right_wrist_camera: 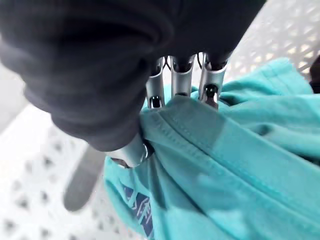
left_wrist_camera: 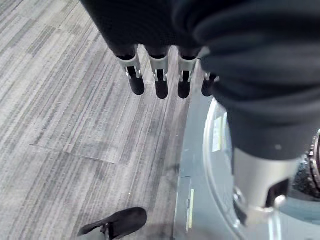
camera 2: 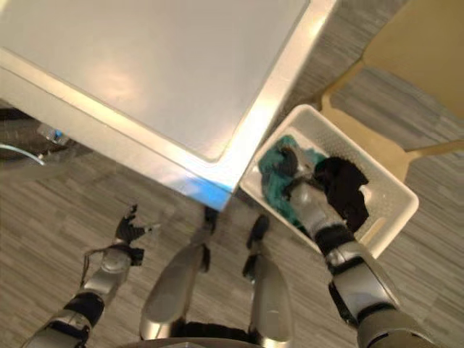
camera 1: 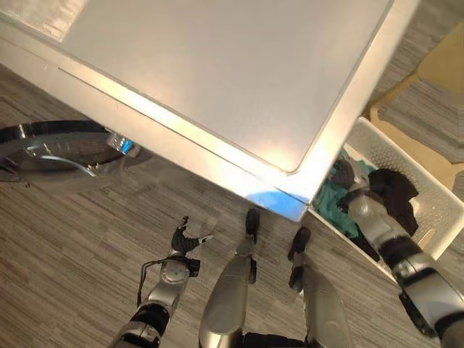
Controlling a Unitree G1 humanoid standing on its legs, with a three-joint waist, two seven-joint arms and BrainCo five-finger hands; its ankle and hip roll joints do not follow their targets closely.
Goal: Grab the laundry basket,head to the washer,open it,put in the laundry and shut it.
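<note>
The white washer (camera 1: 217,65) is seen from above, with its round glass door (camera 1: 51,148) swung open at its left. To its right, a white perforated laundry basket (camera 2: 395,185) stands on the seat of a tan chair, holding a teal garment (camera 2: 274,170) and a black garment (camera 2: 344,185). My right hand (camera 2: 293,161) is down inside the basket. Its fingers (right_wrist_camera: 180,75) and thumb are curled into a fold of the teal garment (right_wrist_camera: 240,165). My left hand (camera 1: 185,243) hangs above the floor in front of the washer, fingers (left_wrist_camera: 160,80) straight and holding nothing, with the door (left_wrist_camera: 220,165) just beside it.
The back of the tan chair stands right behind the basket. The washer's front corner (camera 2: 217,192) juts out between my two arms. Grey striped carpet (camera 1: 72,246) spreads to the left, under the open door.
</note>
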